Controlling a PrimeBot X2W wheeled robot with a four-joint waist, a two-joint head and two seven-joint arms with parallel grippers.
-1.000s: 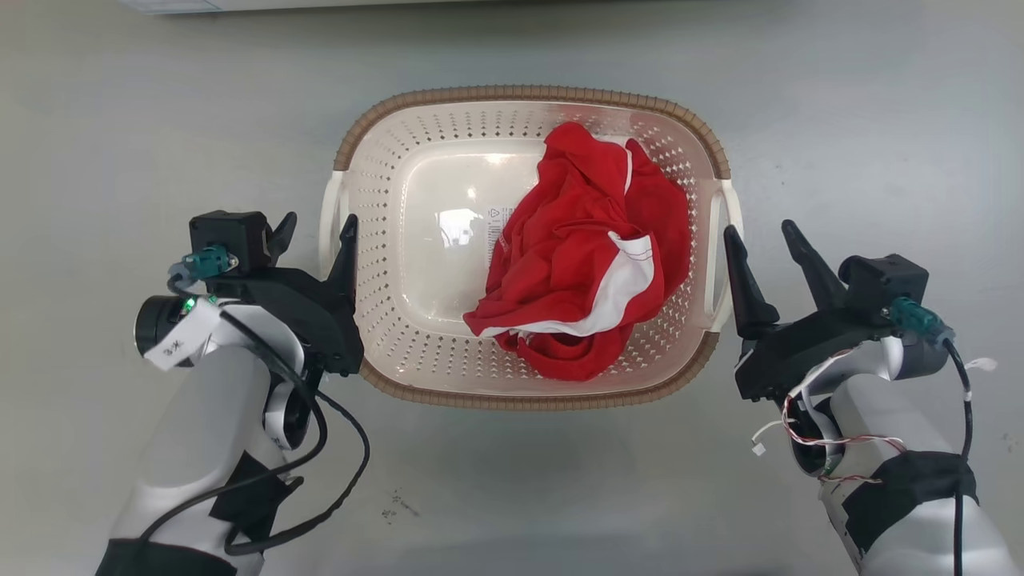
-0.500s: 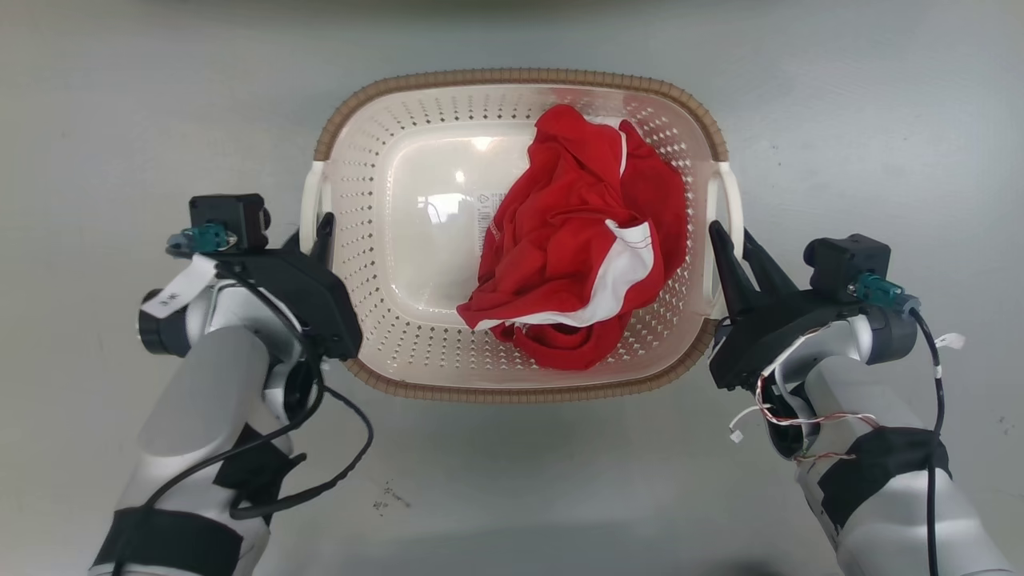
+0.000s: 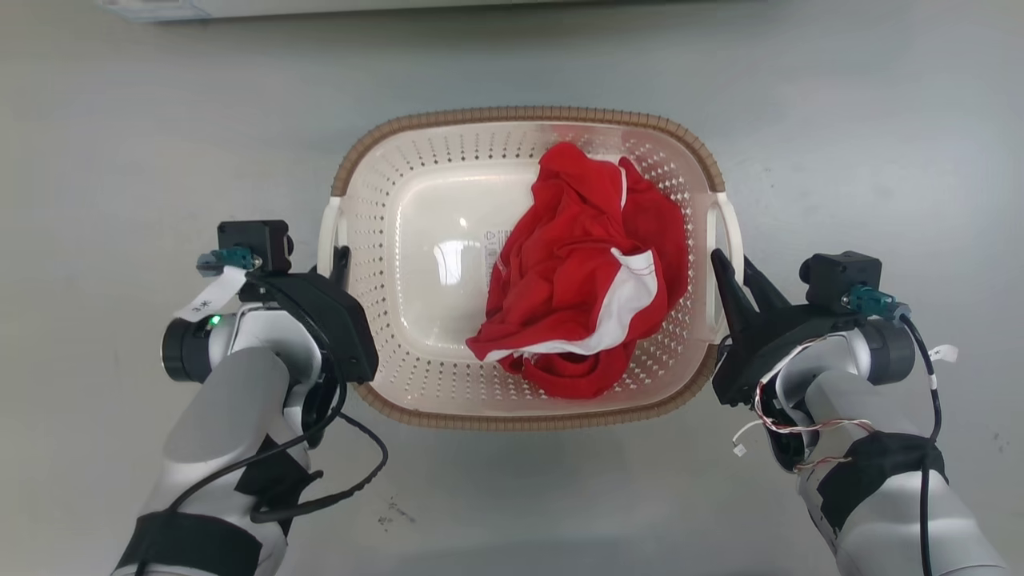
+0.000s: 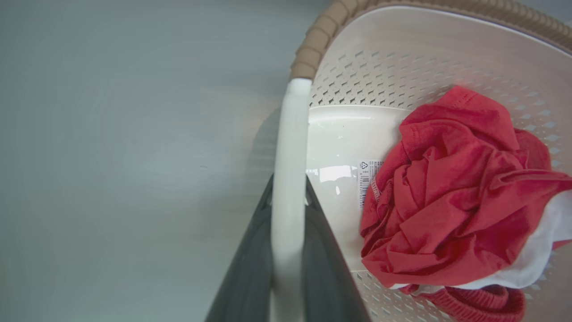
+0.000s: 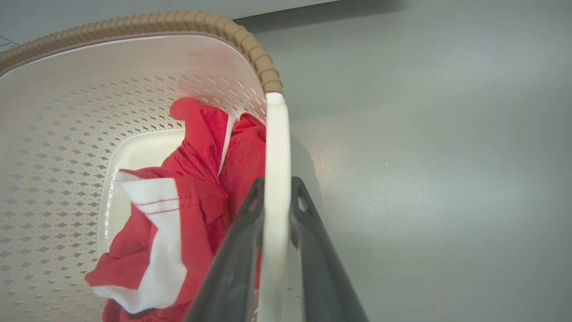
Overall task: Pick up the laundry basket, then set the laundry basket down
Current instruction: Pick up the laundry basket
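Laundry basket [image 3: 520, 114], cream with a brown woven-look rim, was out in the middle of the grey floor [image 3: 120, 120], though whether it rested there or hung just above I could not tell. The left claw [image 3: 336, 260] was closed narrow on the basket's white left handle [image 4: 289, 179], one dark finger on each side of the bar. The right claw [image 3: 731, 260] pinched the white right handle [image 5: 276, 179] the same way. A crumpled red and white garment [image 3: 592, 272] lay inside, heaped toward the right-hand wall, leaving the glossy bottom bare on the left.
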